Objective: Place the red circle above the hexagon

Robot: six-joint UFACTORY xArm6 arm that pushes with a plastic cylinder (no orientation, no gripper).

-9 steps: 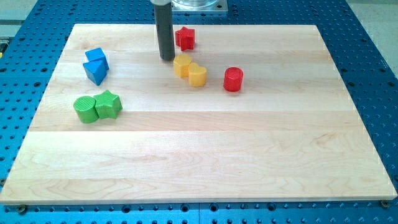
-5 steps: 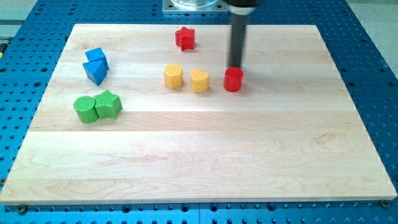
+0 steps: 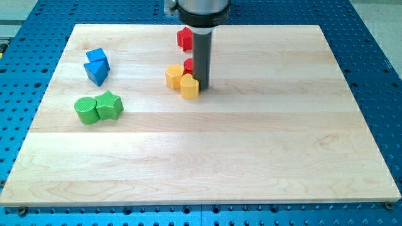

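Observation:
The red circle [image 3: 188, 64] lies just above and to the right of the yellow hexagon [image 3: 174, 76]; only its left part shows, the rest is hidden behind the rod. A yellow heart [image 3: 190, 87] touches the hexagon's lower right. My tip [image 3: 202, 86] is down on the board, right against the heart's right side and just below and to the right of the red circle.
A red star [image 3: 184, 38] sits near the view's top, just left of the rod. Two blue blocks [image 3: 97, 66] lie together at the left. A green circle [image 3: 86, 110] and a green star [image 3: 109, 105] touch below them.
My tip swept left from beside the red circle. The red circle moved left to just above the hexagon. The yellow heart slid left and down against the hexagon.

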